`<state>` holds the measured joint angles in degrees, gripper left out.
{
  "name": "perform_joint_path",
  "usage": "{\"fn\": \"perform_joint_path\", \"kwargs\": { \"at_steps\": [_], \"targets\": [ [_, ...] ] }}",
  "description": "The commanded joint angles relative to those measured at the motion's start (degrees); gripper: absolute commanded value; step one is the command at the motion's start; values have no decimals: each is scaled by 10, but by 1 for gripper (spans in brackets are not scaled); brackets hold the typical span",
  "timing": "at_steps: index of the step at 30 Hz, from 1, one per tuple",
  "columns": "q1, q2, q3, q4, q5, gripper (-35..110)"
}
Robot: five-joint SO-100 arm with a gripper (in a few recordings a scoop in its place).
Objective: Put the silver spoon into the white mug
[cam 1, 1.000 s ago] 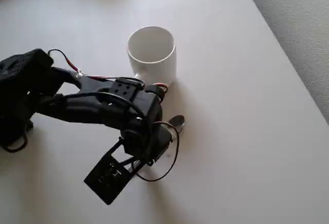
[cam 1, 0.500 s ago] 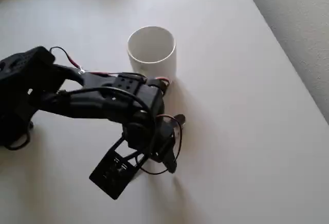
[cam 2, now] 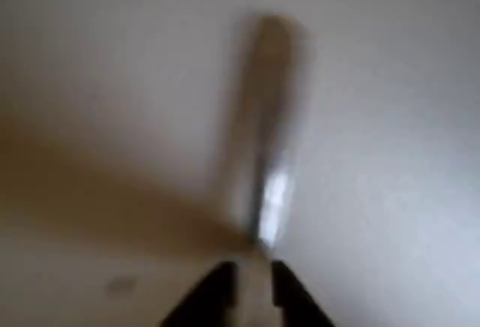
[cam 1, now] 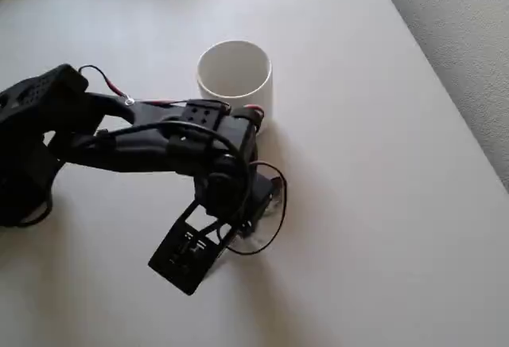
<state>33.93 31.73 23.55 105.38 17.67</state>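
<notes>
Black plastic makes up the arm [cam 1: 143, 152], which reaches from the left edge of the overhead view across the pale, matte tabletop [cam 1: 382, 204] and bends down over its middle. The tool [cam 2: 253, 278] shows in the wrist view as two dark fingertips [cam 2: 217, 282] at the bottom edge, standing close together with a thin gap between them. Just ahead of the tips lies the small, shiny silver metal spoon [cam 2: 262, 139], a blurred bright streak running straight away from the tool toward the top of that view, with a strong glint near its closer end. That closer end sits right at the gap between the tips; the blur hides whether the tips actually pinch it, so I cannot tell if the tool is clamped on the spoon or not. In the overhead view the arm's wrist covers the spot where the spoon lies. The plain, glossy white ceramic mug [cam 1: 235, 80] stands upright on the tabletop beyond the wrist, near it, its open mouth facing up. Red and black wires [cam 1: 266, 212] loop out beside the wrist.
</notes>
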Motion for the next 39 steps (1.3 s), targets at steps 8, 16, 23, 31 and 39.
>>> {"fn": "perform_joint_path", "kwargs": {
  "at_steps": [8,16,23,31,39],
  "targets": [
    [6,33,-4,9,-21,-2],
    [22,115,0,10,-33,-2],
    [25,169,20,10,-45,-2],
    [11,130,51,10,-76,-2],
    [-17,98,89,10,-94,40]
  ]
}}
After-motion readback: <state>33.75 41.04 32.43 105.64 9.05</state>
